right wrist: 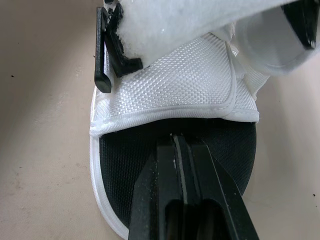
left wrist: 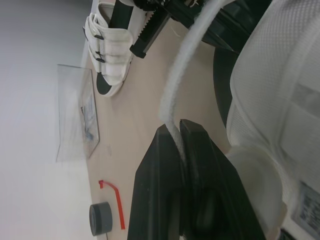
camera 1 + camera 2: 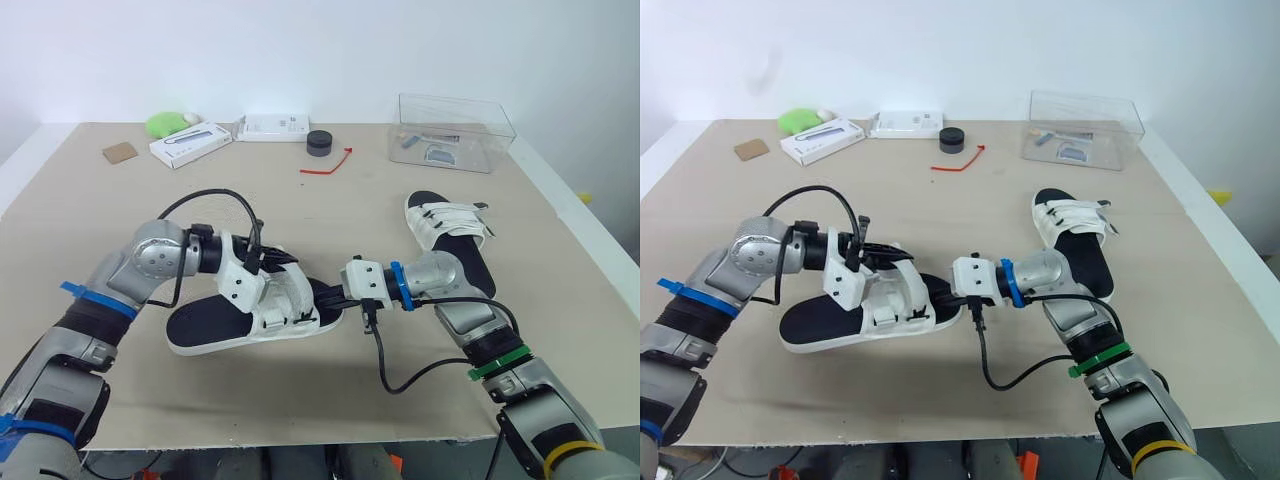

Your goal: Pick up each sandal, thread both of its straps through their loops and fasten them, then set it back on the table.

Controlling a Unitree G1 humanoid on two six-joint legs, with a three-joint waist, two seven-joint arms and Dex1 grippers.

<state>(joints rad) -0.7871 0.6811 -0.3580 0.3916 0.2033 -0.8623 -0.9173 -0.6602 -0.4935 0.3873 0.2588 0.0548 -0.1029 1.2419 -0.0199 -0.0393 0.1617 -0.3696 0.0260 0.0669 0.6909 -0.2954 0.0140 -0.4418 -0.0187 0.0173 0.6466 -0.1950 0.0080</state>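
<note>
A white sandal with a black footbed [image 3: 215, 325] lies on the table in front of me, its straps loose. My left gripper [image 3: 272, 262] sits above its strap end, shut on a white strap [image 2: 182, 70] that runs up from between the fingertips [image 2: 167, 131]. My right gripper [image 3: 328, 296] is shut at the sandal's toe end, its fingertips [image 1: 172, 142] over the black footbed [image 1: 150, 165], with nothing seen between them. A second sandal [image 3: 450, 228] lies flat to the right, its straps closed across the top.
A clear plastic box [image 3: 455, 130] stands at the back right. At the back of the table [image 3: 560, 260] are a black round object [image 3: 319, 143], a red tie [image 3: 330, 165], two white boxes [image 3: 190, 143] [image 3: 272, 127], a green object [image 3: 168, 123] and a brown card [image 3: 119, 152].
</note>
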